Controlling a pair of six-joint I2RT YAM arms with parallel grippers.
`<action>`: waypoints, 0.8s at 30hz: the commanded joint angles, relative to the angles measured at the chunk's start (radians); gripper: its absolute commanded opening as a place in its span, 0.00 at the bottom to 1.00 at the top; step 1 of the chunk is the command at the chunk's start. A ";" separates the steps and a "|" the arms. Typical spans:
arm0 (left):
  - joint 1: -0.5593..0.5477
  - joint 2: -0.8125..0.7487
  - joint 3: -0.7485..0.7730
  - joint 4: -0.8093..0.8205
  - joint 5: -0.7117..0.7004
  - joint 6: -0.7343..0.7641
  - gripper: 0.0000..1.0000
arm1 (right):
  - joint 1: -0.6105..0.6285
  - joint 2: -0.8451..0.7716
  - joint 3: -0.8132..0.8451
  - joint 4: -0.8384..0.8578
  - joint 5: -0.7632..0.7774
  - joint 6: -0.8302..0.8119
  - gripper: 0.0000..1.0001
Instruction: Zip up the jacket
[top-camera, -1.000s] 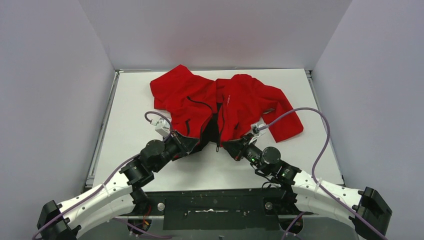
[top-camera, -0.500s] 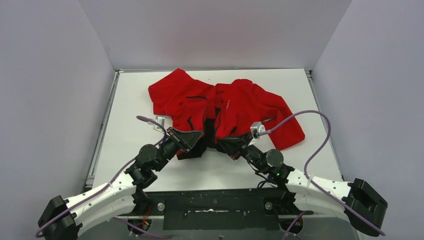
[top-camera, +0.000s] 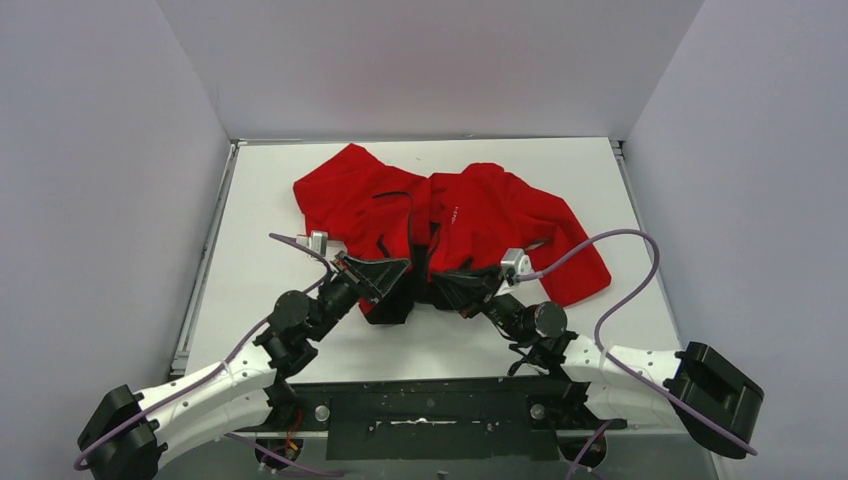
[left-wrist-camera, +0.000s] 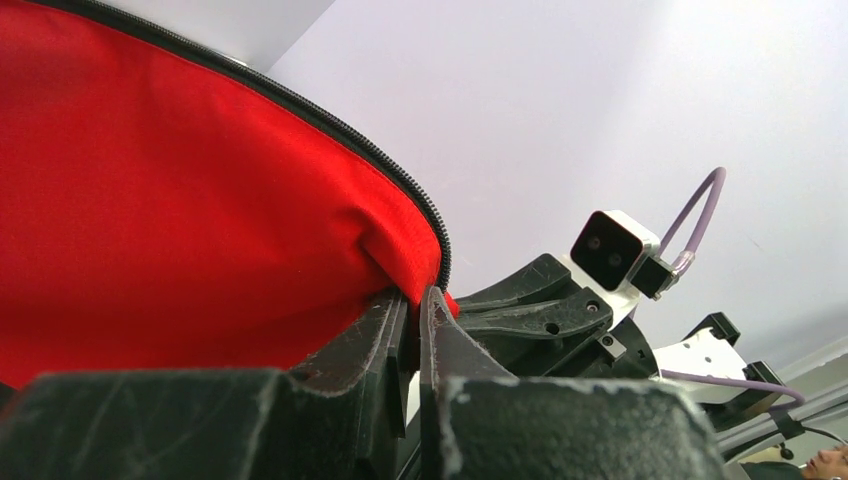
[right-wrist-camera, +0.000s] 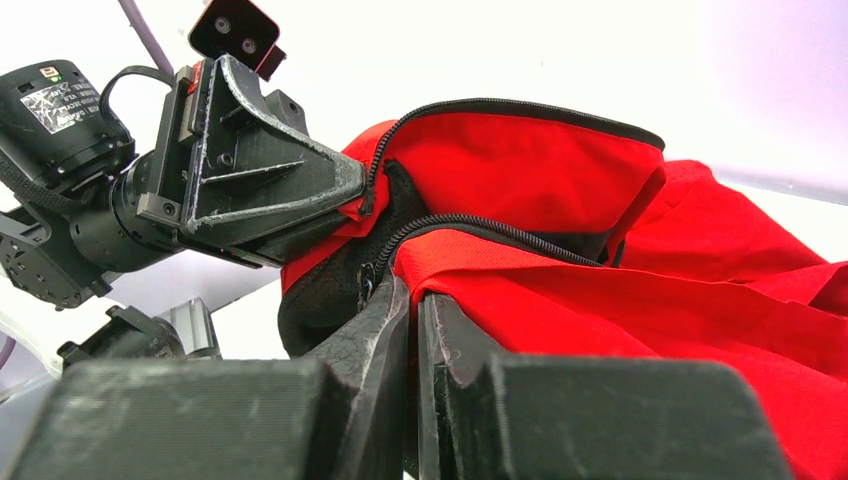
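With the jacket (top-camera: 480, 210) spread across the far middle of the worktop (top-camera: 262, 215), and your left fingers (left-wrist-camera: 368, 342) and right fingers (right-wrist-camera: 372, 318) each pinched tight on one lifted zipper edge, bring both bottom ends level and touching before seating the pin.

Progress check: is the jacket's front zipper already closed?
No, in the right wrist view the jacket has its two zipper edges apart, dark lining showing between them.
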 joint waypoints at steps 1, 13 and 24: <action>0.005 -0.006 -0.002 0.134 0.027 0.015 0.00 | 0.008 0.003 0.043 0.175 -0.008 -0.041 0.00; 0.005 0.005 0.008 0.136 0.044 0.019 0.00 | 0.009 0.026 0.074 0.181 -0.019 -0.051 0.00; 0.005 0.033 0.008 0.161 0.054 0.008 0.00 | 0.012 0.013 0.081 0.172 -0.014 -0.056 0.00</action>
